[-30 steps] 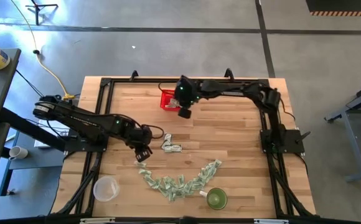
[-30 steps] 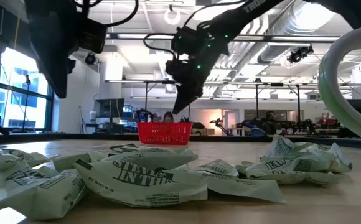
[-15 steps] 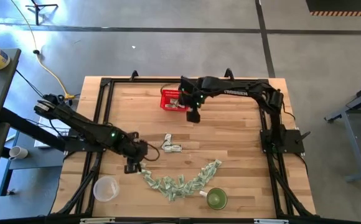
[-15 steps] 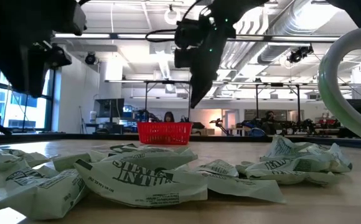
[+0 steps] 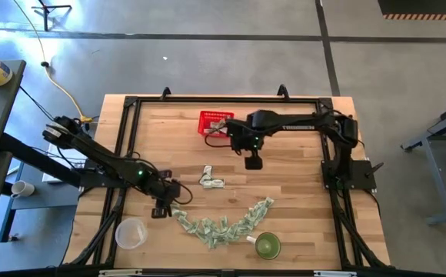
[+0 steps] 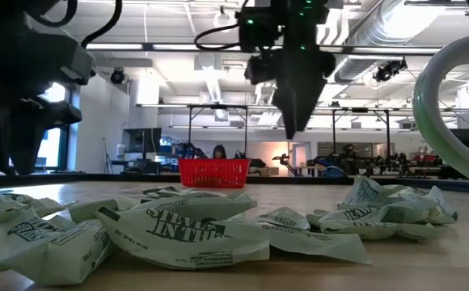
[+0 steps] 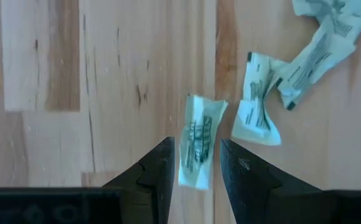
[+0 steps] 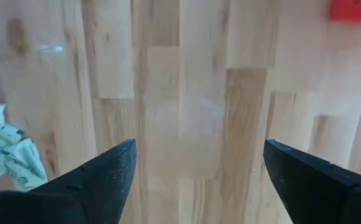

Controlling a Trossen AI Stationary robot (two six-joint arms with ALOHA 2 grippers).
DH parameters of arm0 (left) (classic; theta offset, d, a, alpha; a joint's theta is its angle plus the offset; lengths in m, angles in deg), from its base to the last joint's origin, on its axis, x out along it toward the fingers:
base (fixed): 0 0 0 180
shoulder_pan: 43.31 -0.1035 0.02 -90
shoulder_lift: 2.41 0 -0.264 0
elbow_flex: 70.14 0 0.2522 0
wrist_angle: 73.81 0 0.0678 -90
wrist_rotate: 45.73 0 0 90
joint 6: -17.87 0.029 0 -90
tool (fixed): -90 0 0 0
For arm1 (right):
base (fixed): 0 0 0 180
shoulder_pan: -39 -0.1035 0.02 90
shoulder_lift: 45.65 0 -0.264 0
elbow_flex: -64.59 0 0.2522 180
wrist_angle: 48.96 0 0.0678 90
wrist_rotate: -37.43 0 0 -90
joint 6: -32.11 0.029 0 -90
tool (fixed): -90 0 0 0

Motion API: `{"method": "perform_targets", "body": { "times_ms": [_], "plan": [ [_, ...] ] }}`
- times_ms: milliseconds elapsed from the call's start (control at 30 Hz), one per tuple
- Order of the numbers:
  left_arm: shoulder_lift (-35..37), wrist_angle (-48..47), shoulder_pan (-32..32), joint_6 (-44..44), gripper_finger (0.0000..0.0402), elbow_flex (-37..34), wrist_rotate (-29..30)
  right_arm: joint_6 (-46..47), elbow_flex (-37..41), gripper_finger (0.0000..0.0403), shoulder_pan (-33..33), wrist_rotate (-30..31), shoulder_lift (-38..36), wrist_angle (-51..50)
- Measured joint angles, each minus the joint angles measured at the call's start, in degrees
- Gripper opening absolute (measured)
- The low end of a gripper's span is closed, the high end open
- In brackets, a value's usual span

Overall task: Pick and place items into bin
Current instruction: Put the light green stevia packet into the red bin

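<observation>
Crumpled pale green-and-white items (image 5: 221,225) printed with dark lettering, partly readable, left pincer (image 7: 195,163) narrowly straddling one, right pincer (image 8: 196,163) wide, empty

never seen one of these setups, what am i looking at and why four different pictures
It is a robot with two dark arms at a wooden table, filmed by four cameras at once: one overhead, one at tabletop height, and one on each wrist.

The job is putting crumpled green-and-white paper pieces into the red basket. A green cup and a clear cup stand near the front edge.

The left gripper is at the end of the row of pieces; its wrist camera shows the fingers apart, either side of one piece, with no grip visible yet.

The right gripper hangs open and empty beside the basket.
</observation>
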Motion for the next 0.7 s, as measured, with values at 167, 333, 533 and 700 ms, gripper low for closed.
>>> {"method": "perform_targets", "body": {
  "times_ms": [167, 333, 533, 700],
  "plan": [
    [-0.74, -0.61, 0.02, -0.23, 0.0163, -0.19, -0.16, 5.41, 13.4, 0.0339, -0.13, 1.29, -8.19, 8.35],
    [-1.31, -0.59, 0.01, 0.87, 0.0163, -0.2, -1.44, 12.12, 25.28, 0.0341, -0.13, 1.35, -16.28, 15.99],
    [-3.27, -0.82, 0.0, 1.96, 0.0163, -0.2, -2.54, 18.63, 33.0, 0.0342, -0.18, 1.02, -22.13, 22.93],
    [-4.7, -0.71, -0.02, 1.44, 0.0166, 0.34, -2.52, 18.7, 34.81, 0.0342, -0.18, 0.94, -23.1, 26.21]
  ]
}}
